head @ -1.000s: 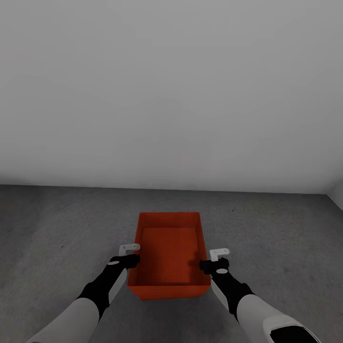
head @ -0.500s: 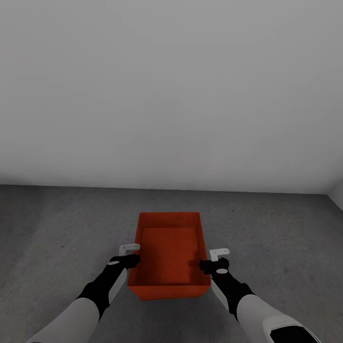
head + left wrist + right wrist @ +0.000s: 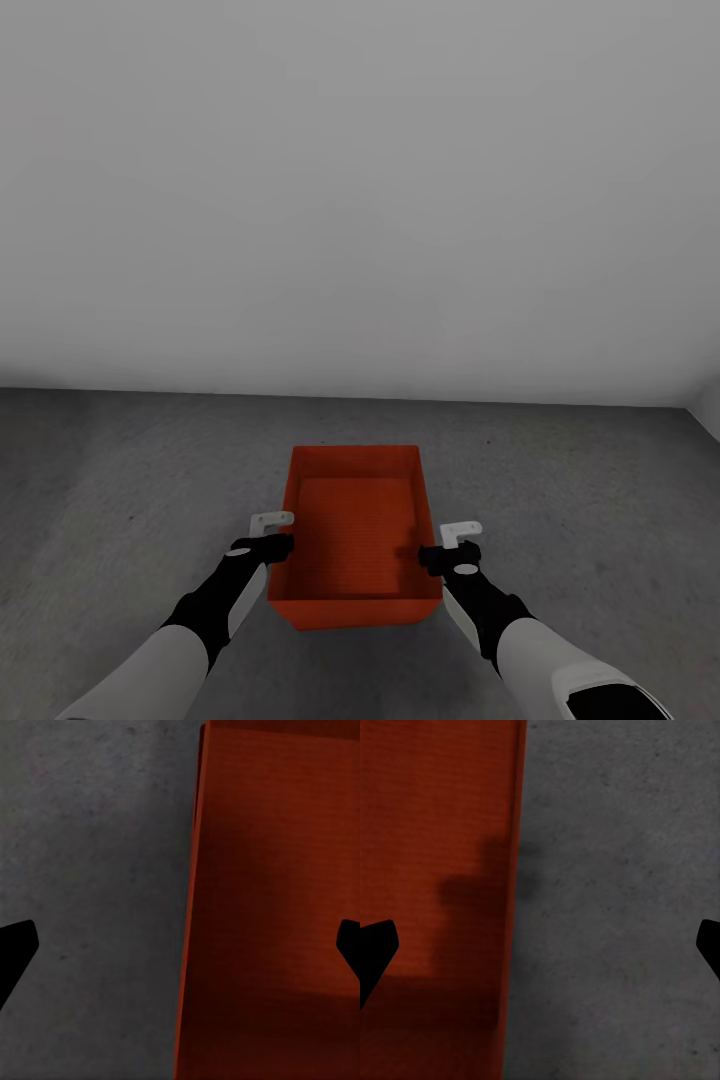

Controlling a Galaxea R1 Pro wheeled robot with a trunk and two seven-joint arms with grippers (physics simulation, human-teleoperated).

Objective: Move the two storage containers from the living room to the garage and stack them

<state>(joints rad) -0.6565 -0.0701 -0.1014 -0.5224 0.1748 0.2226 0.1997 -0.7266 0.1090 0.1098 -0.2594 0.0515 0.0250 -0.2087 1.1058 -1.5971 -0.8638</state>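
Observation:
A red-orange open-top storage container [image 3: 355, 520] rests on the dark grey concrete floor [image 3: 120, 480] of the garage, just before the white wall. My left gripper [image 3: 272, 545] is at its left long wall and my right gripper [image 3: 432, 555] at its right long wall. In the left wrist view the left gripper [image 3: 180, 952] is open, its fingertips [image 3: 15, 945] spread wide on either side of the container wall [image 3: 191, 907]. The right gripper [image 3: 540, 952] is open in the same way astride the other wall [image 3: 514, 870]. The living room is out of view.
A plain white-grey wall [image 3: 360, 200] stands close behind the container. Bare concrete floor stretches to the left and to the right [image 3: 600, 480], with a wall corner at the far right [image 3: 705, 405].

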